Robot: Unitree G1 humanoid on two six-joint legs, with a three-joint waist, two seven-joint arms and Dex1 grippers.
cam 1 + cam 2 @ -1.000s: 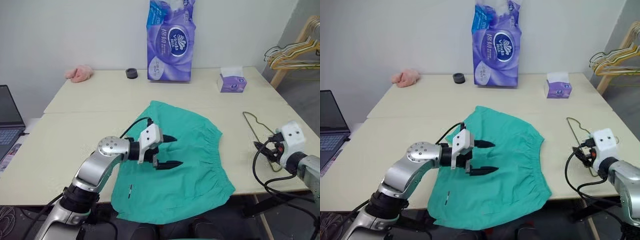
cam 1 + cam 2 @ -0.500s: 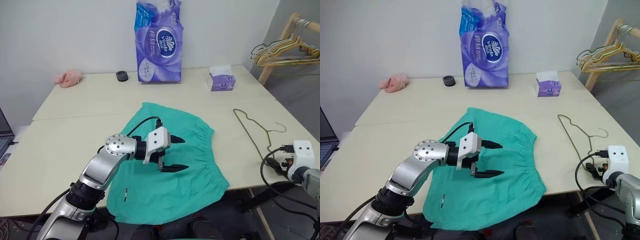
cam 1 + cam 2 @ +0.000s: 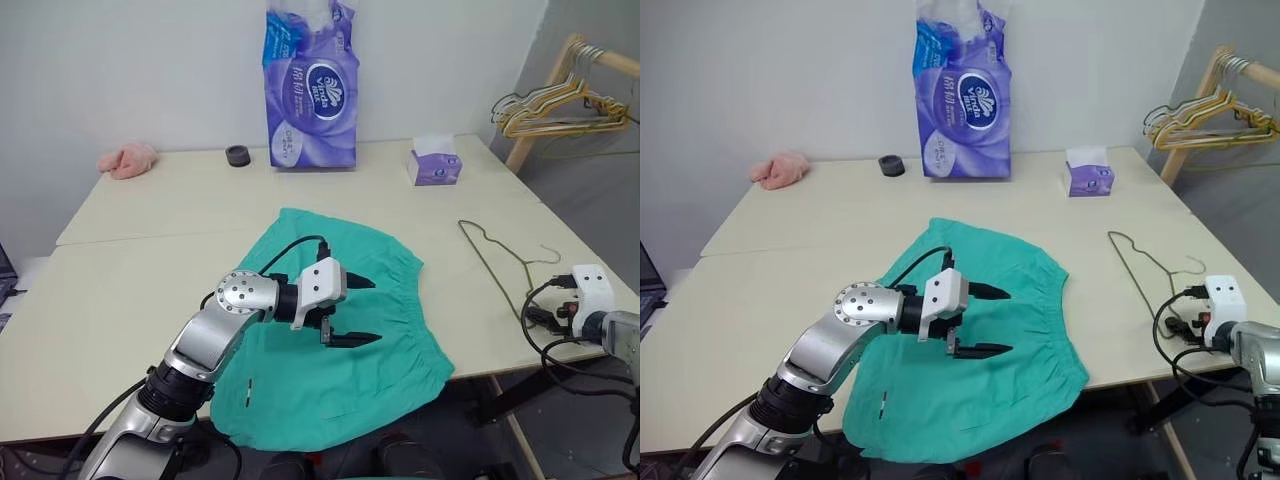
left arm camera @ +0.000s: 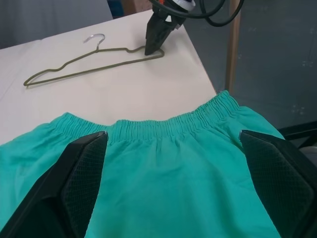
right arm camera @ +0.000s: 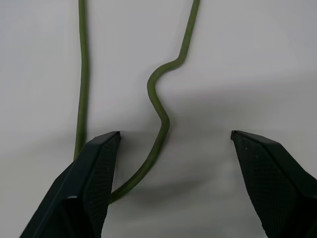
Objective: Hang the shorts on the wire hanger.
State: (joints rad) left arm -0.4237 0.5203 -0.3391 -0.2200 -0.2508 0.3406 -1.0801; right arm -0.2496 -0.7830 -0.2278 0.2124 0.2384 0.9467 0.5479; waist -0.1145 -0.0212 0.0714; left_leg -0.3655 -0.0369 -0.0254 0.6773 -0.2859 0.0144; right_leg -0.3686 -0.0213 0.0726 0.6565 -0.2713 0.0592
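The teal shorts (image 3: pixel 400 350) lie flat on the table, their gathered waistband toward the right. My left gripper (image 3: pixel 375 312) hovers open just above the middle of the shorts, its fingers pointing at the waistband. To the right, the thin olive wire hanger (image 4: pixel 74 74) lies flat near the table's right edge. My right gripper (image 5: pixel 174 133) is low over the hanger's near end. It is open, and a kinked stretch of the wire (image 5: pixel 158 106) lies on the table between its fingers.
At the back stand a tall purple tissue pack (image 3: pixel 310 85), a small purple tissue box (image 3: pixel 433 165), a black ring (image 3: pixel 237 155) and a pink cloth lump (image 3: pixel 128 160). A wooden rack with bunched hangers (image 3: pixel 560 100) stands beyond the right edge.
The camera has swung to the right, so the whole scene has shifted left. My right gripper has sunk toward the hanger's near end. The left gripper has stayed over the shorts.
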